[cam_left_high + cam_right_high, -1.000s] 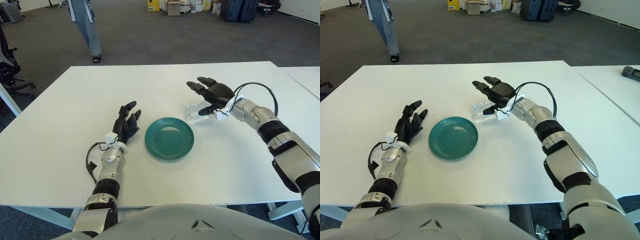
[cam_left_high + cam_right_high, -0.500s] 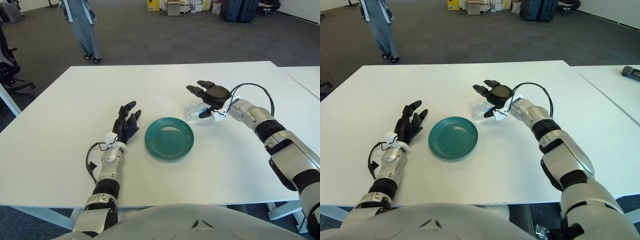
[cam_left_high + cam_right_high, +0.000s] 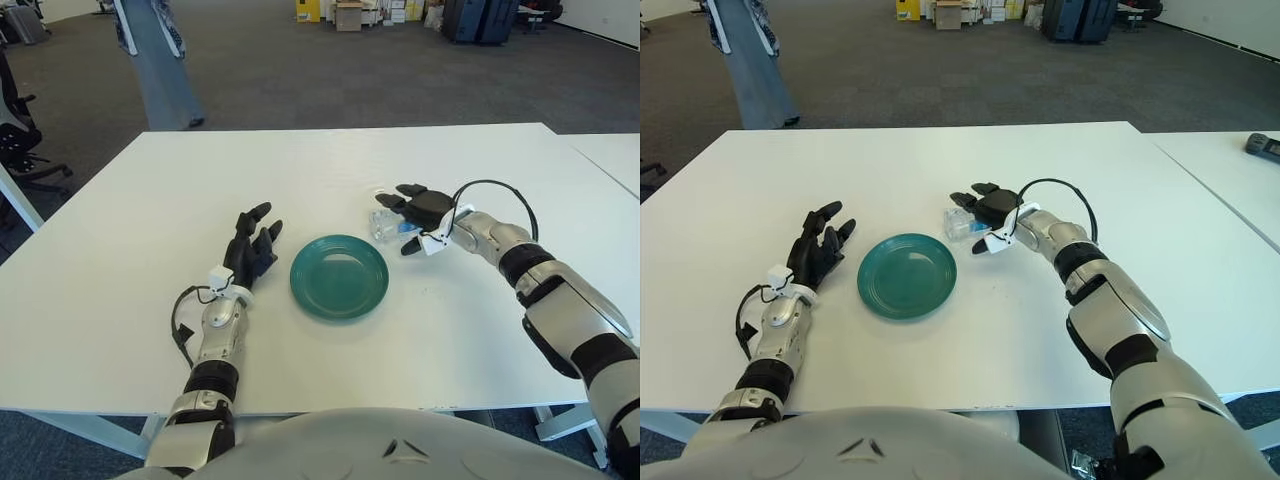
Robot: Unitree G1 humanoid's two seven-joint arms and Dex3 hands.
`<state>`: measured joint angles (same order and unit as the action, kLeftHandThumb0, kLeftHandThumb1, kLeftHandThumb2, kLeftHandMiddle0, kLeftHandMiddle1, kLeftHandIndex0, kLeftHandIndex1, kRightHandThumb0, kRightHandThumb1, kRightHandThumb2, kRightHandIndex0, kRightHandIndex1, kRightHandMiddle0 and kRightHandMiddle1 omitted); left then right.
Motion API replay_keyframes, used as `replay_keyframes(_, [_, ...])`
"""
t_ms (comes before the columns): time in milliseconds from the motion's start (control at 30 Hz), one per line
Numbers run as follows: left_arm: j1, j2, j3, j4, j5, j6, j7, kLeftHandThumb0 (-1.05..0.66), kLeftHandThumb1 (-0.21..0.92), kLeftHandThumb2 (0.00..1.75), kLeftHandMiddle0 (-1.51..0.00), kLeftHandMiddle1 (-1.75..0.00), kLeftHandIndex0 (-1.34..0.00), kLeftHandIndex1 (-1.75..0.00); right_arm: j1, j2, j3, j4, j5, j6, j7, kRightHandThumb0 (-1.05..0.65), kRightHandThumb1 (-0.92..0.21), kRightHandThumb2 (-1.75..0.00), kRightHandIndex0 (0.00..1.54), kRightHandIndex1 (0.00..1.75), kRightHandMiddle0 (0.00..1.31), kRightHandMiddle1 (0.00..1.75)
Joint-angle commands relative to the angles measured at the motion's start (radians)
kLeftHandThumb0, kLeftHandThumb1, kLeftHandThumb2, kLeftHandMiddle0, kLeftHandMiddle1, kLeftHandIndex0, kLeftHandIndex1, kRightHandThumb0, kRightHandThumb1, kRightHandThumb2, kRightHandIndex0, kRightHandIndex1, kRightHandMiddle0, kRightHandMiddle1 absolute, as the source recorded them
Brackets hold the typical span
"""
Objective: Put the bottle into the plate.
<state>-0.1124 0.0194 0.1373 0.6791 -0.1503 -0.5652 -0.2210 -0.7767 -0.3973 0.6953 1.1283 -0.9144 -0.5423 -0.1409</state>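
While right hand [image 3: 415, 210] cups fingers loosely over one bottle [image 3: 386, 226], not yet gripping, one plate [image 3: 339, 276] sits beside open left hand [image 3: 253, 250]. Only the right eye view shows a dark device [image 3: 1262, 145].

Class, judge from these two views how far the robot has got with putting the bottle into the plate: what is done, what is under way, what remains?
Done: nothing yet; the green plate is empty. Under way: the right hand is over the clear bottle, which lies on the white table just right of the plate, fingers around it but not visibly closed. The left hand shows left of the plate, open. Left: grasp, lift, carry and set the bottle in the plate.
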Motion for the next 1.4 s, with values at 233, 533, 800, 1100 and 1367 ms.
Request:
replay_keyframes(233, [0.013,0.011,0.002,-0.039,-0.005,0.011,-0.008,-0.80,0.92,0.89,-0.57,-0.02,-0.06,-0.93,-0.002,0.044,0.023,0.087,-0.002,0.031,-0.016,-1.05,-0.92,-0.34,0.00,0.00,0.00,0.00])
replay_keyframes(533, [0.029,0.013,0.007,-0.068,-0.023,0.023,-0.021,-0.80,0.92,0.88,-0.60,-0.04,-0.08,-0.94,0.017,0.074,0.034,0.121,-0.003,0.052,-0.046,-1.05,-0.92,-0.30,0.00,0.00,0.00,0.00])
replay_keyframes(800, [0.033,0.012,0.013,-0.079,-0.031,0.033,-0.022,-0.80,0.92,0.88,-0.62,-0.04,-0.08,-0.95,0.022,0.090,0.042,0.145,-0.006,0.060,-0.070,-1.00,-0.92,-0.25,0.03,0.01,0.03,0.02])
replay_keyframes(1100, [0.034,0.010,0.019,-0.082,-0.040,0.033,-0.026,-0.80,0.92,0.89,-0.65,-0.06,-0.10,-0.97,0.025,0.104,0.050,0.157,-0.010,0.084,-0.139,-0.75,-0.89,-0.13,0.31,0.80,0.01,1.14])
replay_keyframes(1367, [0.029,0.010,0.022,-0.073,-0.044,0.028,-0.032,-0.81,0.92,0.89,-0.66,-0.06,-0.11,-0.98,0.024,0.109,0.081,0.165,-0.026,0.111,-0.215,-0.09,-0.42,-1.11,0.60,1.59,0.30,1.72])
